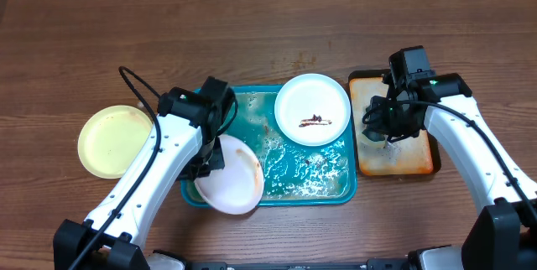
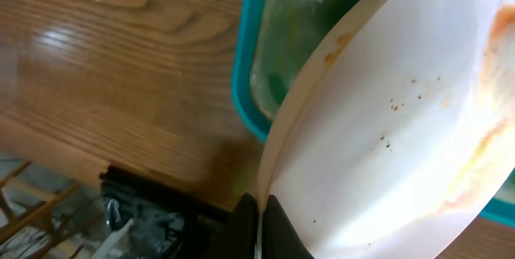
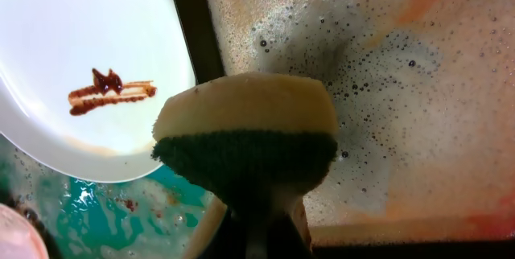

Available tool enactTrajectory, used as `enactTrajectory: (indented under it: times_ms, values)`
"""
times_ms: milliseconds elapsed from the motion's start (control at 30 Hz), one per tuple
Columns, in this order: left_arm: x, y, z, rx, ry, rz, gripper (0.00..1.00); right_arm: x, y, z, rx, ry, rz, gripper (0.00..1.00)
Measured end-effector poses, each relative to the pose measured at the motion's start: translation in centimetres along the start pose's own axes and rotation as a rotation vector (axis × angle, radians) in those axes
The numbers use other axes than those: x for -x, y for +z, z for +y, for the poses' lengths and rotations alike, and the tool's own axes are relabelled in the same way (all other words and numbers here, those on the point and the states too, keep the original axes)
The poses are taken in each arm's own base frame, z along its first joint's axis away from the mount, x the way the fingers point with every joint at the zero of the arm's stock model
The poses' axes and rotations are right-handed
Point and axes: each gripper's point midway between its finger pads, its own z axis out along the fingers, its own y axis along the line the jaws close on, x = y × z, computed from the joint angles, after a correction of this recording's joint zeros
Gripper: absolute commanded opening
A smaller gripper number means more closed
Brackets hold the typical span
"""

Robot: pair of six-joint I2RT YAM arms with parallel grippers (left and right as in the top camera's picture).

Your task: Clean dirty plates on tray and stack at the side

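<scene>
The teal tray (image 1: 340, 193) holds foamy water. A white plate with a brown smear (image 1: 312, 109) lies at its back right; it also shows in the right wrist view (image 3: 80, 82). My left gripper (image 1: 204, 163) is shut on the rim of a second white plate (image 1: 232, 179), tilted over the tray's front left corner; the left wrist view shows its orange smears (image 2: 386, 138). The pale yellow-green plate (image 1: 113, 141) lies on the table left of the tray. My right gripper (image 3: 265, 235) is shut on a yellow-and-green sponge (image 3: 245, 134), held over the foamy orange-brown tray (image 1: 415, 159).
The orange-brown dark-rimmed tray stands right of the teal tray, touching it. Wooden table (image 1: 268, 27) stretches behind both trays. The table's front edge and a dark frame below it (image 2: 145, 211) show in the left wrist view.
</scene>
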Motion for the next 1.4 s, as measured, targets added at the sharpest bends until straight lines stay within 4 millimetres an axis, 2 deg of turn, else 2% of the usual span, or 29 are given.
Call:
enactTrajectory:
  times_ms: [67, 200, 267, 333, 533, 600, 733, 800, 867, 1000, 1067, 1200, 1400]
  values:
    - [0.2, 0.0, -0.2, -0.006, -0.002, -0.008, 0.04, 0.0, 0.0, 0.0, 0.0, 0.0, 0.0, 0.04]
    - [2.8, -0.2, -1.9, -0.08, -0.028, -0.113, 0.04, 0.0, 0.0, 0.0, 0.0, 0.0, 0.001, 0.04]
    - [3.5, -0.4, -2.4, -0.1, -0.034, -0.14, 0.04, 0.0, 0.0, 0.0, -0.001, 0.0, 0.001, 0.04]
    - [3.1, -0.3, -2.2, -0.09, -0.031, -0.125, 0.04, -0.1, 0.0, 0.0, -0.001, 0.0, 0.003, 0.04]
    - [0.3, 0.0, -0.2, -0.01, -0.003, -0.013, 0.04, -0.1, 0.0, 0.0, -0.001, 0.001, 0.004, 0.04]
    - [0.4, 0.0, -0.3, -0.012, -0.004, -0.016, 0.04, -0.1, 0.0, 0.0, -0.002, 0.001, 0.004, 0.04]
    - [2.8, -0.2, -2.0, -0.084, -0.028, -0.114, 0.04, -0.1, 0.0, 0.0, -0.002, 0.0, 0.005, 0.04]
    - [3.4, -0.3, -2.4, -0.1, -0.034, -0.135, 0.04, -0.1, 0.0, 0.0, -0.002, 0.0, 0.005, 0.04]
    - [3.1, -0.3, -2.2, -0.091, -0.03, -0.122, 0.04, -0.1, 0.0, -0.1, -0.002, 0.001, 0.005, 0.04]
    - [0.9, 0.0, -0.7, -0.028, -0.009, -0.034, 0.04, -0.2, 0.0, 0.3, 0.016, -0.017, 0.011, 0.04]
    - [0.4, 0.0, -0.3, -0.015, -0.004, -0.015, 0.04, -0.4, 0.0, 1.1, 0.064, -0.055, 0.022, 0.04]
    - [1.0, 0.0, -0.9, -0.039, -0.011, -0.04, 0.04, -0.9, -0.2, 4.0, 0.193, -0.155, 0.036, 0.04]
    - [1.3, -0.1, -1.5, -0.071, -0.015, -0.045, 0.04, -3.2, -0.3, 10.9, 0.323, -0.379, 0.022, 0.04]
